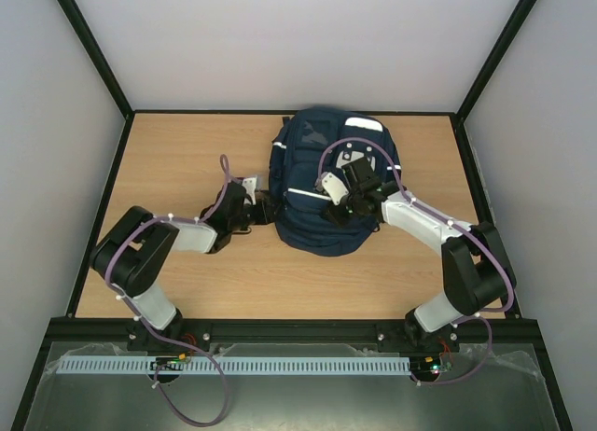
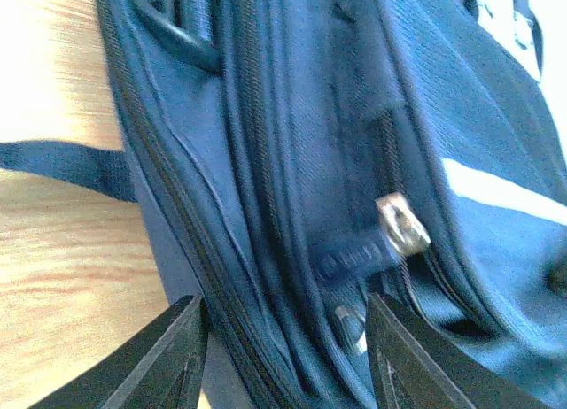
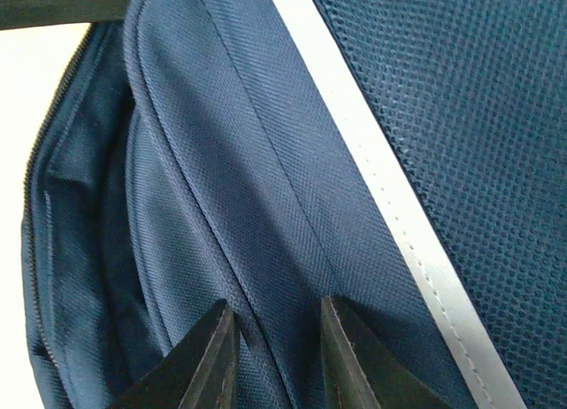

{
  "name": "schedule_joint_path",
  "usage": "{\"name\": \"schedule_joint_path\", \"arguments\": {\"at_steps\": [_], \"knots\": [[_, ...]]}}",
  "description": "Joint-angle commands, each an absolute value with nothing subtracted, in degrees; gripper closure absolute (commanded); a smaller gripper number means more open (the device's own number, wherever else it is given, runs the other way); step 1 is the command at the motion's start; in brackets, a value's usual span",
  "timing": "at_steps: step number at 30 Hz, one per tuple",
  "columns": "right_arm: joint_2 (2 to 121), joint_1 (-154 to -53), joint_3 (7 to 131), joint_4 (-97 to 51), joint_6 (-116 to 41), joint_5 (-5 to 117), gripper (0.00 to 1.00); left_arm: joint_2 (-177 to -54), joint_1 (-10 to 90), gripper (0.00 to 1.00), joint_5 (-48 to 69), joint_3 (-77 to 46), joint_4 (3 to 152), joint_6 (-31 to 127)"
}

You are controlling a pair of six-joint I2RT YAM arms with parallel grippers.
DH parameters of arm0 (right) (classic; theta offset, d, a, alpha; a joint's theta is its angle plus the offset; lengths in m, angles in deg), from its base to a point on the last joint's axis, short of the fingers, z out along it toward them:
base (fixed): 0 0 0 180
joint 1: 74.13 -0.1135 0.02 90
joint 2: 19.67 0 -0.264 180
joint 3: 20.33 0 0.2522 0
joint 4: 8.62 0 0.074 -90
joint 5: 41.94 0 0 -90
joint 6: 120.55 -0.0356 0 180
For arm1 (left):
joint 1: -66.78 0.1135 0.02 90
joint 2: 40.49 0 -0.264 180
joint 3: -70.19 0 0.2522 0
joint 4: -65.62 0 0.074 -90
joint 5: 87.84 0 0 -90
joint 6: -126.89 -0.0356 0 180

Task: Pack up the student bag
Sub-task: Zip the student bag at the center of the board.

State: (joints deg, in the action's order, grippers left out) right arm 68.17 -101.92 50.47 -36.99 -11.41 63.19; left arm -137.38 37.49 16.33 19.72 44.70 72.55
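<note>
Student bag [image 1: 312, 228] lies flat on the tabletop [image 1: 187, 151], front face up. Its top is against the far edge, a bit right of the middle. Its bottom points to the near edge, well short of it. A light grey patch [image 1: 364, 125] shows at the top right corner of the bag.

Left gripper [image 1: 266, 207] is low at the bag's left flank, just above the wood. In the wrist view its fingers [image 2: 177, 356] are spread. The flank's zip tracks and seams run up between them, looking unsqueezed. Left finger sits over the bag's edge where it meets the wood, right finger over the navy fabric. A brass-coloured zip pull [image 2: 403, 225] with a dark fabric tab sits just past the right fingertip, not touching it. A dark strap [image 2: 66, 165] trails off the bag to the left, flat on the wood. A black moulded loop [image 2: 168, 24] is at the top of that view.

Right gripper [image 1: 340, 212] is on top of the bag, on the front face, toward the lower half. Its fingers [image 3: 204, 365] stand close, only a narrow gap, with a raised seam ridge running straight into it. Cannot tell if they actually bite the fabric or only straddle it. Right of the fingers is a white stripe [image 3: 399, 223], running diagonally, with a navy mesh panel [image 3: 469, 99] beyond it. Left of them a zip line [image 3: 31, 250] borders a darker fold of fabric.
</note>
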Motion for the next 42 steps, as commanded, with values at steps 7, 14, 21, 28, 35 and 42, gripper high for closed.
{"name": "schedule_joint_path", "arguments": {"at_steps": [7, 14, 21, 28, 35, 42], "knots": [[72.06, -101.55, 48.08, -35.24, -13.01, 49.24, 0.77, -135.81, 37.61, 0.50, 22.18, 22.85, 35.44, 58.77], [71.76, -101.09, 47.34, -34.94, -12.89, 46.44, 0.81, -135.56, 36.36, 0.57, 18.36, 20.28, 39.07, 48.06], [70.81, -98.55, 47.43, -35.45, -12.98, 45.66, 0.83, -134.98, 36.12, 0.61, 20.94, 16.25, 43.83, 38.93], [68.14, -94.59, 46.08, -34.77, -13.60, 46.19, 0.85, -138.37, 36.11, 0.60, 24.74, 11.80, 49.55, 34.23], [67.61, -91.29, 44.92, -34.30, -14.07, 47.66, 0.85, -144.53, 32.49, 0.60, 27.18, 6.15, 50.80, 32.75], [67.73, -91.33, 44.60, -34.77, -13.68, 49.83, 0.85, -149.32, 31.51, 0.64, 26.10, 1.78, 51.12, 31.48]]}}
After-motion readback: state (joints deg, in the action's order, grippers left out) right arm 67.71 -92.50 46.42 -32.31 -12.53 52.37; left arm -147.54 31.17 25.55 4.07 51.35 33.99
